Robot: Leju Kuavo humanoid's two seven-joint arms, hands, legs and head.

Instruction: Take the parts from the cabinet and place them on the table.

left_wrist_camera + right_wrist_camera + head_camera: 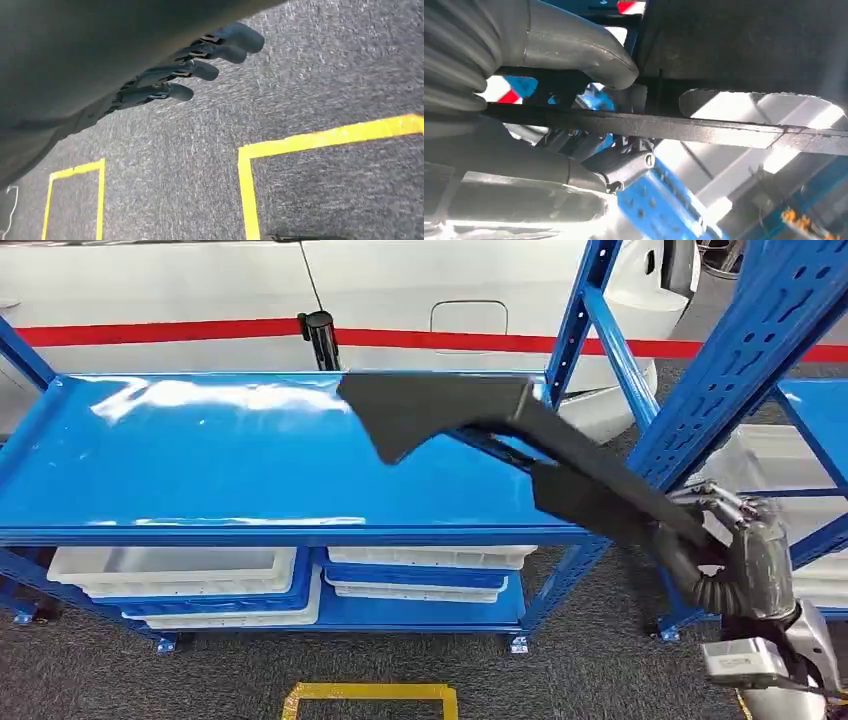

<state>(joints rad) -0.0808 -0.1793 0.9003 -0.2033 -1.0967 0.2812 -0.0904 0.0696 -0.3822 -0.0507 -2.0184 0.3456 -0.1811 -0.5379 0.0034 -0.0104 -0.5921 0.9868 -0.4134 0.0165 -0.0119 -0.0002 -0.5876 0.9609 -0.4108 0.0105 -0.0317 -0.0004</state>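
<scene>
Over the right end of the blue shelf (200, 455), a long black part (500, 430) hangs in the air, its broad flat end above the shelf's top deck nr the back right corner, its narrow end running down past the shelf's front right edge to the right hand (745, 550); right hand grips that narrow end, fingers (629, 162) wrapped under the part's thin bar and thumb (584, 50) pressed over it, seen close in the right wrist view; part is tilted, high end toward the shelf, low end at the hand; can't tell if the broad end touches the deck or sits just above it. Left hand (185, 65) hangs over grey carpet (325, 85), fingers apart and only slightly curled, holding nothing; yellow tape lines (310, 140) on the carpet beneath it. Shelf's top deck is bare blue and glossy; lower level carries white trays (180, 570) in blue bins, side by side; blue upright post (745, 350) stands just right of the part; white car body w/ a red stripe (150, 332) behind the shelf; a black post (320, 338) stands between car and shelf's back edge.
</scene>
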